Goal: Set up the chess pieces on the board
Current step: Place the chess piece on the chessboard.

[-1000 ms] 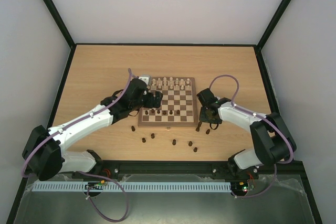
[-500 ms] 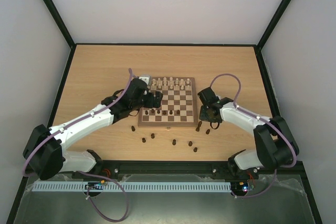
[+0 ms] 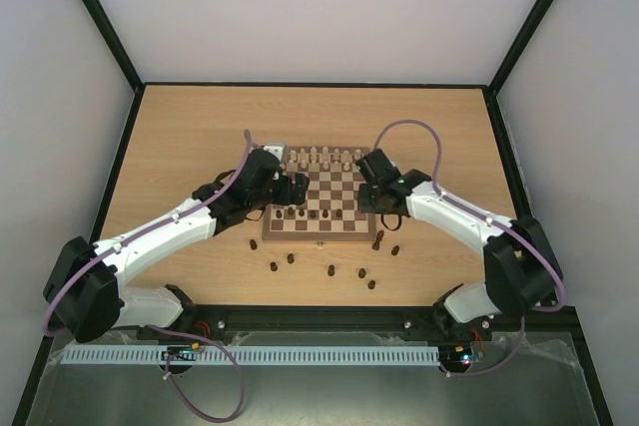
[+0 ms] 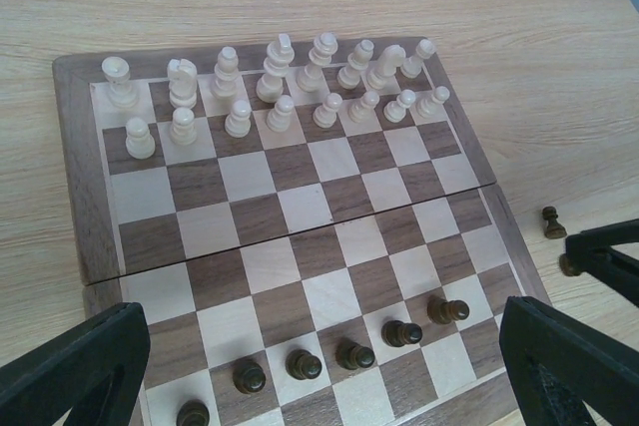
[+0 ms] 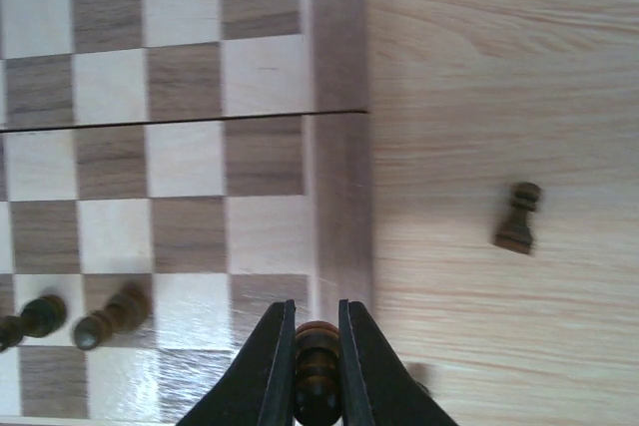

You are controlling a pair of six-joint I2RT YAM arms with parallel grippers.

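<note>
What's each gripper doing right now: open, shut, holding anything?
Left gripper: jaws wide open, holding nothing.
Right gripper: jaws shut on a dark chess piece.

The right end effector [image 3: 372, 197], now clamped on a dark chess piece [image 5: 318, 371], has left the loose dark pieces [image 3: 395, 249] behind; the board [image 5: 339, 187] border now lies beneath it.

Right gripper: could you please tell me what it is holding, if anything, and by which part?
A dark chess piece, pinched by its upper part in the right gripper.
</note>
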